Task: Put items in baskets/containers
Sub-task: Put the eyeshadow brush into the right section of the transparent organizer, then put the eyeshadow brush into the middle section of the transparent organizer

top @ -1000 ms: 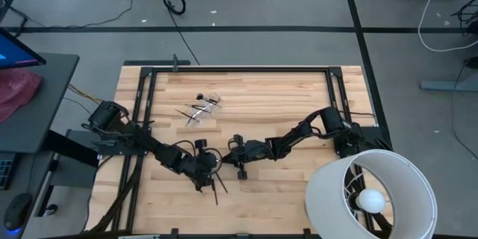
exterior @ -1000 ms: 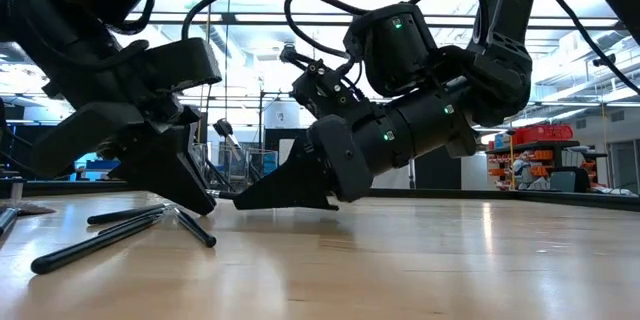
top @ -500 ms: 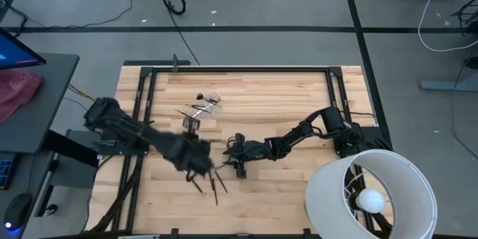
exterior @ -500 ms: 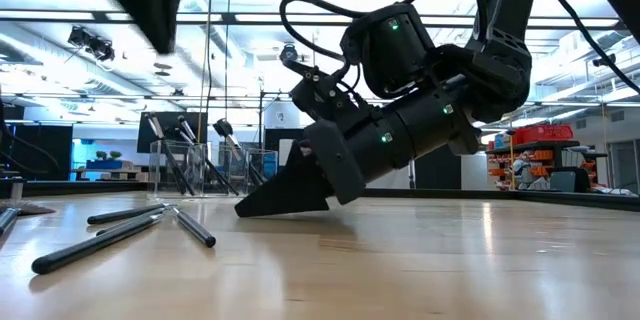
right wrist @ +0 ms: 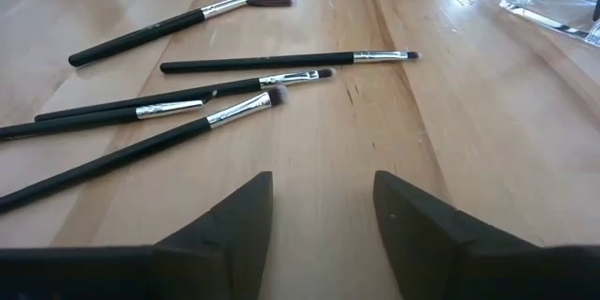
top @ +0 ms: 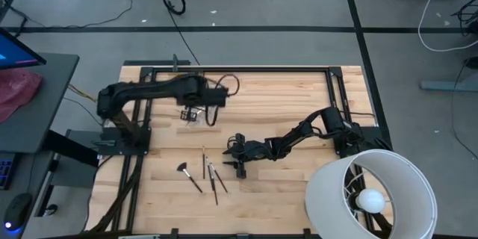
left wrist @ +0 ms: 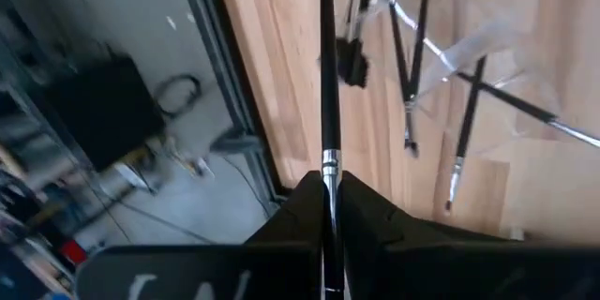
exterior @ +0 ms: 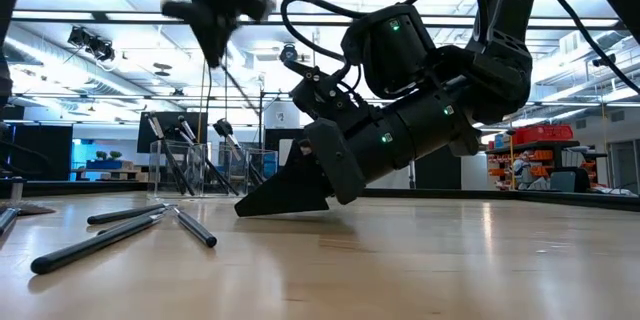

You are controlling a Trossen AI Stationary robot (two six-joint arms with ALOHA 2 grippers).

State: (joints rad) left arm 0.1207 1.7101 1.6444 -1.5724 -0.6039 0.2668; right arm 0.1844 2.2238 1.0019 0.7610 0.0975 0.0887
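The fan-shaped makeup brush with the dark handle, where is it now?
In the high view, the fan-shaped makeup brush lies on the wooden table, leftmost of the loose brushes, left of the open right pincer.

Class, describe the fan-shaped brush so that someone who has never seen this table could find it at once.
On the wooden table, find the loose makeup brushes lying ahead of the right gripper. The fan brush lies at that cluster's edge; only its bristles spread into a flat fan.
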